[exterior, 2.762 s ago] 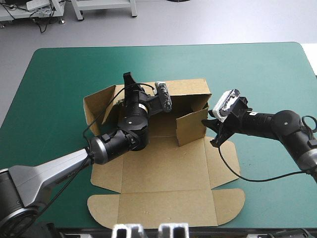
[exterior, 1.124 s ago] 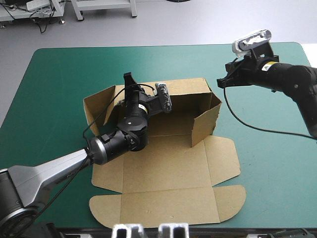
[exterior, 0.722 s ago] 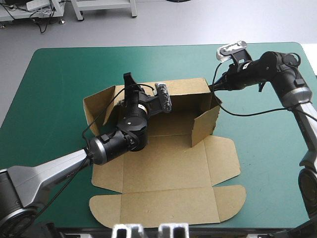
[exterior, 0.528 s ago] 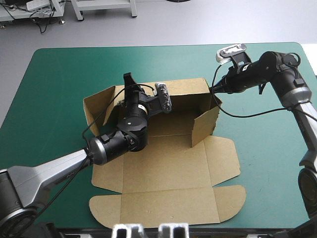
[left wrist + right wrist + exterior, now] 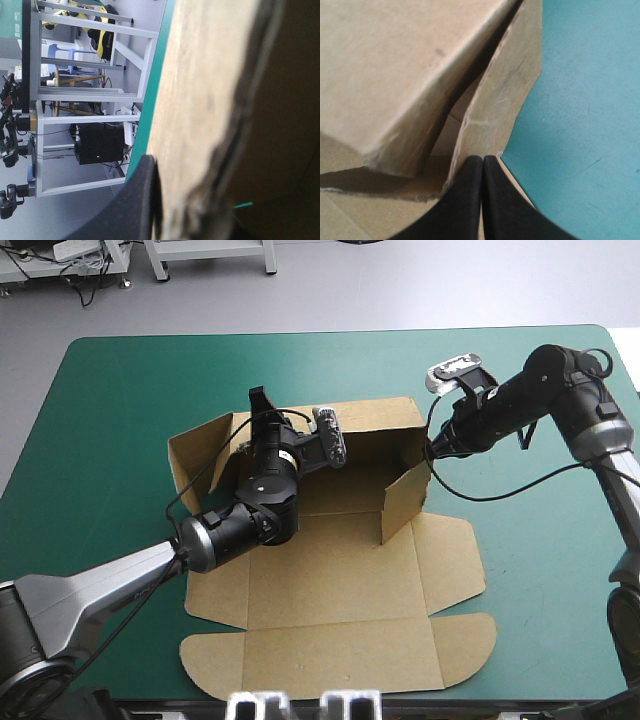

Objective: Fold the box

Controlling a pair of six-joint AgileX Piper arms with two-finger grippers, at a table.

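High view: the brown box [image 5: 340, 550] lies midway across the teal-green worktop [image 5: 110, 410], half built. Nearest, its lid [image 5: 340, 660] lies flat with rounded tabs at both ends; beyond it the floor panel [image 5: 330, 590] is flat too. Farther on, the right side flap [image 5: 405, 495] stands leaning inward and the back wall [image 5: 385, 420] is upright. The right gripper [image 5: 434, 448], its black fingers pressed together into one point and holding nothing, meets that flap by the far right corner. The left gripper [image 5: 258, 402] pinches the raised board at the far left corner; its wrist view shows the sheet hard against one finger [image 5: 142, 200]. The board looks light, stiff across panels yet springy at creases, so I judge it best pinched at a wall's top edge near a corner and nudged on a flap's flat face, since thin edges would crush.
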